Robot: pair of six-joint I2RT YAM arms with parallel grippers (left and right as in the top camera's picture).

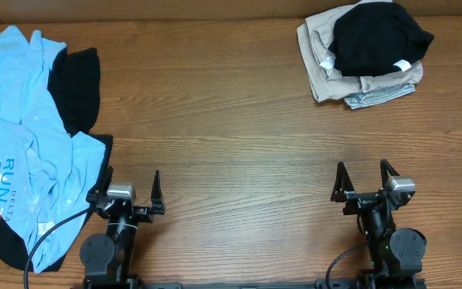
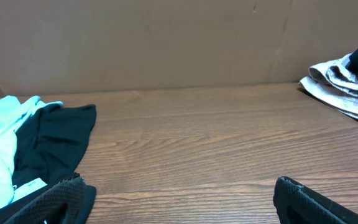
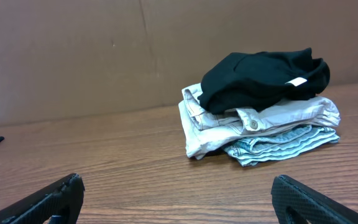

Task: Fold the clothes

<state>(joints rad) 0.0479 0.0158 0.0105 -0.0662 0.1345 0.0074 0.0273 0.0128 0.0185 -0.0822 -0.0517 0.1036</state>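
Clothes: an unfolded heap at the far-left edge of the table, made up of two pieces that touch.
Light blue T-shirt: crumpled and stretched along the left edge, with blue lettering on a white patch showing on its left side.
Black garment: lies against the T-shirt's upper right side, partly tucked under it. More black cloth pokes out at the near-left corner; I cannot tell whether it is the same piece.
Folded stack: at the far-right corner of the table, well apart from the heap.
Stack, top to bottom: a black piece with a small white tag, then a beige piece with a button, then a pale blue-grey piece resting on the table.
Left hand: released, jaws spread wide, grasping nothing. It hovers at the near edge, just beside the T-shirt's right hem.
Left wrist view: the black garment and the blue T-shirt lie ahead to the left, and bare wood fills the gap between my two dark fingers.
Right hand: released as well, jaws apart, nothing between them. It is at the near edge on the right, with the folded stack well ahead of it.
Backdrop: a plain brown board stands behind the table.
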